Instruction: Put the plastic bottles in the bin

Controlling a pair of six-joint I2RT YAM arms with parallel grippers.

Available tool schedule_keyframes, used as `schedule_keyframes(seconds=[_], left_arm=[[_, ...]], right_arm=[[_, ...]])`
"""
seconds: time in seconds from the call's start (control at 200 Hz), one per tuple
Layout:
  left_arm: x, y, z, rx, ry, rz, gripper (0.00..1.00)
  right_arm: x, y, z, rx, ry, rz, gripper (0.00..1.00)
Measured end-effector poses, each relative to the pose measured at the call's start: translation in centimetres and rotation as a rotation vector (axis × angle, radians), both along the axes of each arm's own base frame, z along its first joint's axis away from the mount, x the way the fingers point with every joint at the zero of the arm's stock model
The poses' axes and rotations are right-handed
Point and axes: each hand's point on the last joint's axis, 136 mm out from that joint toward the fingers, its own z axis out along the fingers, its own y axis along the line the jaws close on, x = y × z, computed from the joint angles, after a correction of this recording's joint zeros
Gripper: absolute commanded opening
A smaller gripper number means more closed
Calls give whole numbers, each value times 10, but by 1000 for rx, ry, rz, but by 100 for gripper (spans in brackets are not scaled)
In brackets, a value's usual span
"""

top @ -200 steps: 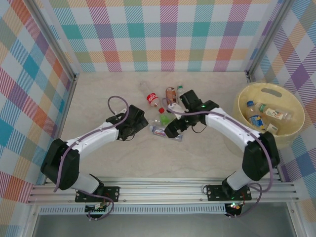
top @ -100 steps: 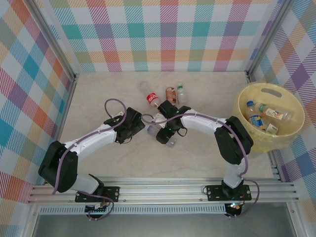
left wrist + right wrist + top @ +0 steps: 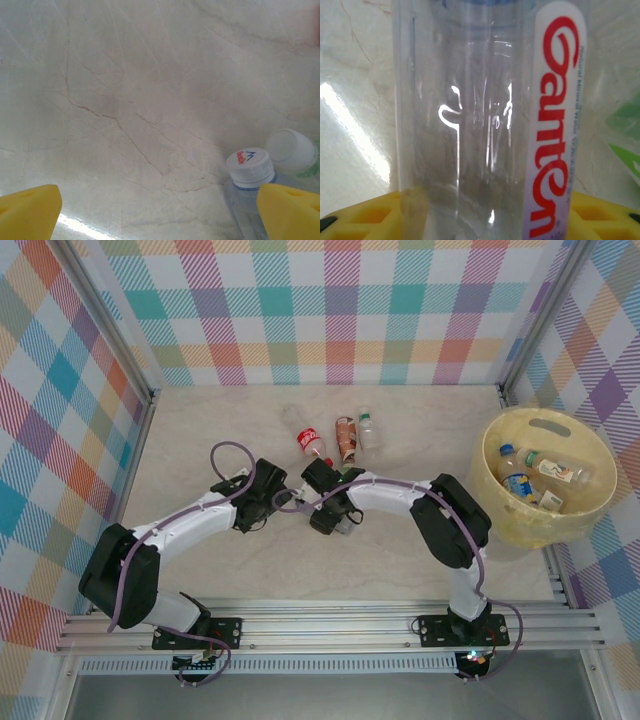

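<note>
Right wrist: bottle [image 3: 470, 125] between tool [image 3: 485, 220] fingers [image 3: 365, 217]

- What does everything sit on?
- A pale, marbled worktop [image 3: 200, 430] with thin brownish veins. Seen close, there is a bright patch of glare at 7 o'clock.
- And around it?
- Checked panels [image 3: 340, 310] in pastel colours stand at 9, 12 and 3 o'clock, with metal corner posts [image 3: 105, 320] between them.
- At 6 o'clock?
- A grooved aluminium rail [image 3: 330, 625] runs along the near edge.
</note>
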Motion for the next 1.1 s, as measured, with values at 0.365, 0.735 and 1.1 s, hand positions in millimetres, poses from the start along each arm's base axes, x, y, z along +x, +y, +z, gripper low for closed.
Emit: schedule_keyframes(seconds=[0.365, 0.735, 1.1], left_arm=[[3, 27, 22, 15, -77, 76, 100], [-2, 43, 22, 31, -79, 107, 100], [3, 26, 5, -21, -36, 61, 100]], right_arm=[[-11, -18, 17, 37, -53, -18, 44], [-7, -39, 90, 204, -180, -85, 41], [11, -78, 179, 453, -335, -241, 39]])
